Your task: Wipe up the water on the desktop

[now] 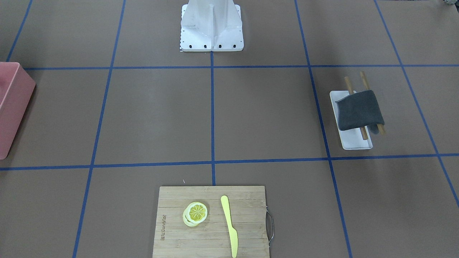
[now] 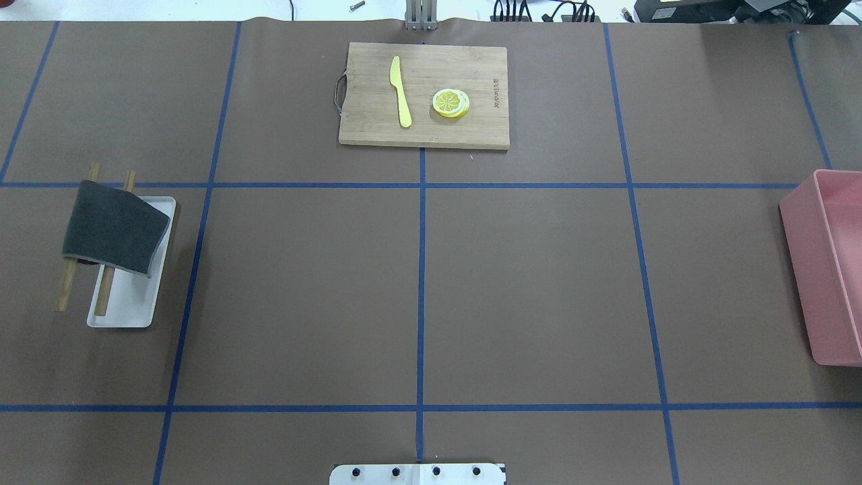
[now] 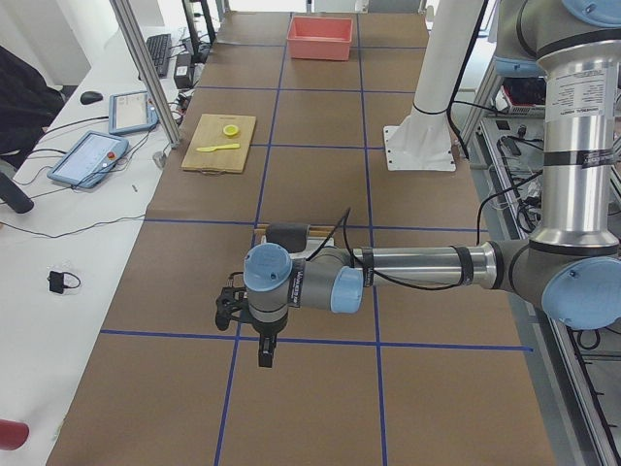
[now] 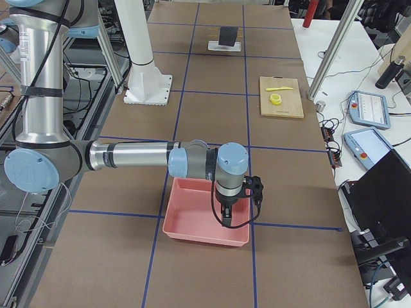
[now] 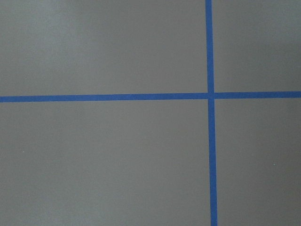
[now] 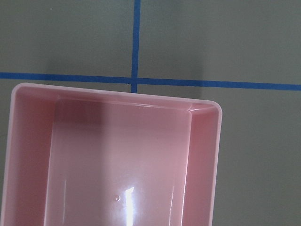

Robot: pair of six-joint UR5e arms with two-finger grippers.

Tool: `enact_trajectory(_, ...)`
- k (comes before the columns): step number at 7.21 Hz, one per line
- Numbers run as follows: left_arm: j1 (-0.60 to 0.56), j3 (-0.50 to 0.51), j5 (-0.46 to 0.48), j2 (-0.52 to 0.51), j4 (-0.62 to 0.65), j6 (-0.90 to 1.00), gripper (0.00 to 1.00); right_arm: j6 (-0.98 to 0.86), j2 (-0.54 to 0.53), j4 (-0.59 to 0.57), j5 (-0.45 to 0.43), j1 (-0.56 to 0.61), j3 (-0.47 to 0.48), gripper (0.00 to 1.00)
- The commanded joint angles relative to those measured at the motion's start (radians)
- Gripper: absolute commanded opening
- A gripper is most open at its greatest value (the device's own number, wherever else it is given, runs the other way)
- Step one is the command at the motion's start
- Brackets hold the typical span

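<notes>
The desktop (image 2: 525, 283) is a matte brown top marked by blue tape lines; no water shows on it in any view. A dark grey cloth (image 2: 114, 229) hangs over two wooden rods on a white tray (image 2: 128, 313) at the robot's left, and shows in the front view (image 1: 360, 109) too. My left gripper (image 3: 265, 355) shows only in the exterior left view, hovering over bare desktop just beyond the tray; I cannot tell its state. My right gripper (image 4: 225, 219) shows only in the exterior right view, above the pink bin (image 4: 207, 221); I cannot tell its state.
A bamboo cutting board (image 2: 424, 94) with a yellow knife (image 2: 401, 91) and lemon slices (image 2: 450, 103) lies at the far middle. The pink bin (image 2: 825, 269) stands at the right edge and looks empty in the right wrist view (image 6: 113, 165). The white robot base (image 1: 211, 27) stands at the middle of the table's near edge.
</notes>
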Motion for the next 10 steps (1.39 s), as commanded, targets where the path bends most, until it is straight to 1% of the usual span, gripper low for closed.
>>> enact_trajectory(1, 0.001, -0.005, -0.004, -0.030, 0.002, -0.001, 0.98, 0.002, 0.027, -0.006, -0.034, -0.016, 0.003, 1.00)
enact_trajectory(4, 0.001, -0.010, -0.007, -0.036, 0.002, 0.006, 0.98, 0.004, 0.027, -0.005, -0.026, -0.016, 0.002, 1.00)
enact_trajectory(6, 0.001, -0.027, -0.010, -0.036, 0.001, 0.000, 0.98, 0.006, 0.020, 0.001, 0.007, -0.016, -0.003, 1.00)
enact_trajectory(7, 0.007, -0.027, -0.010, -0.036, 0.004, -0.003, 0.98, 0.001, 0.020, 0.003, -0.002, -0.018, -0.007, 1.00)
enact_trajectory(8, 0.007, -0.042, -0.056, -0.036, 0.004, -0.033, 0.98, 0.001, 0.018, 0.004, -0.002, -0.018, -0.001, 1.00)
enact_trajectory(9, 0.015, -0.070, -0.132, -0.038, -0.019, -0.169, 0.98, 0.001, 0.020, 0.004, 0.000, -0.018, 0.002, 1.00)
enact_trajectory(10, 0.079, -0.129, -0.136, -0.027, -0.033, -0.292, 0.98, 0.004, 0.020, 0.004, 0.003, -0.018, 0.003, 1.00)
